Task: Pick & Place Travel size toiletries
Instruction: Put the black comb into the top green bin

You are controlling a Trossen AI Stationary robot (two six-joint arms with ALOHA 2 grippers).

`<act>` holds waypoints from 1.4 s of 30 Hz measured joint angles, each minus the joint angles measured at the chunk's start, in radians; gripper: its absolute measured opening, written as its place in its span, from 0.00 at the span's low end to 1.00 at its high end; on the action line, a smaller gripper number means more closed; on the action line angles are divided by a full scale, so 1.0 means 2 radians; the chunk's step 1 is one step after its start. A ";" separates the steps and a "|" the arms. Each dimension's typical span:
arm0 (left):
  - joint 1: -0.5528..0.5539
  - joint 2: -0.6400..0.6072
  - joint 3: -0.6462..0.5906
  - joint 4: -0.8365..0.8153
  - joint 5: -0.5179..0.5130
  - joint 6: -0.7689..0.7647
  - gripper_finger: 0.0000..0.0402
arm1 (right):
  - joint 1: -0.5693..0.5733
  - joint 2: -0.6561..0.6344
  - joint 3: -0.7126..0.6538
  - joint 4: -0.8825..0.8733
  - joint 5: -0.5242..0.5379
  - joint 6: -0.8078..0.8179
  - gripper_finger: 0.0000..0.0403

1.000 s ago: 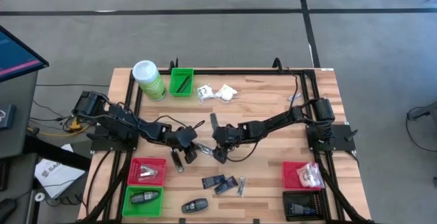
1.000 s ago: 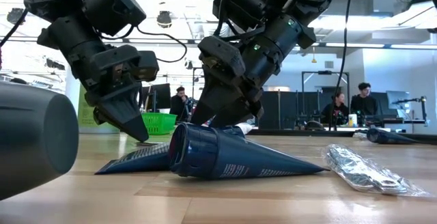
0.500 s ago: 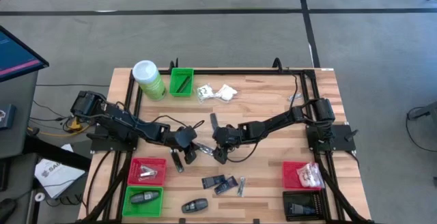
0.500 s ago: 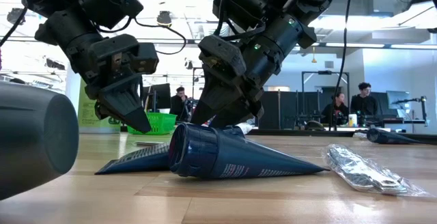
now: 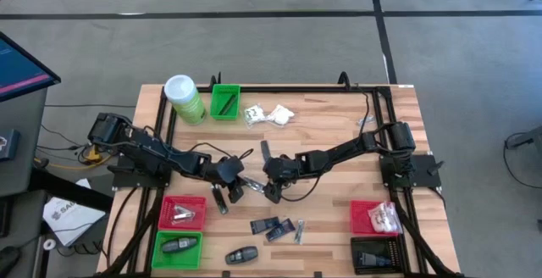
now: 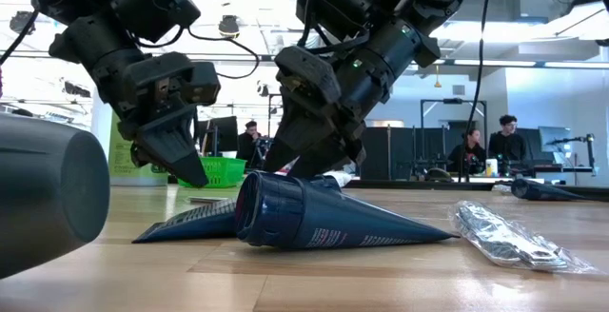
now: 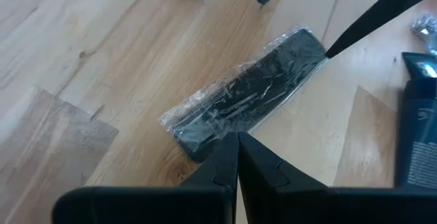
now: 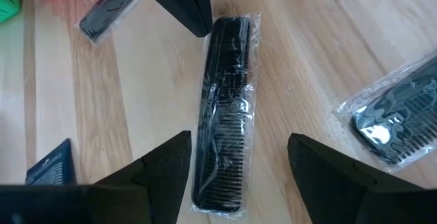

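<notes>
Left tool (image 5: 234, 190) and right tool (image 5: 273, 191) hover mid-table (image 5: 339, 117).

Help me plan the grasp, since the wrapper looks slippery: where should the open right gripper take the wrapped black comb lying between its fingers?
Probably from straight above, across the narrow width at mid-length. The wrapped black comb lies flat and long on the table, and the right gripper already straddles it, open.

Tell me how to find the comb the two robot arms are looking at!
Look at the middle of the wooden table, where the two arms meet. Between the shut left tool and the open right tool lies a black comb in a clear crinkly wrapper. Unlike the dark blue tubes nearby, it has teeth.
</notes>
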 joint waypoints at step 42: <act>0.000 0.034 0.000 0.003 0.013 -0.013 0.00 | -0.012 0.006 0.001 0.025 -0.054 -0.001 0.58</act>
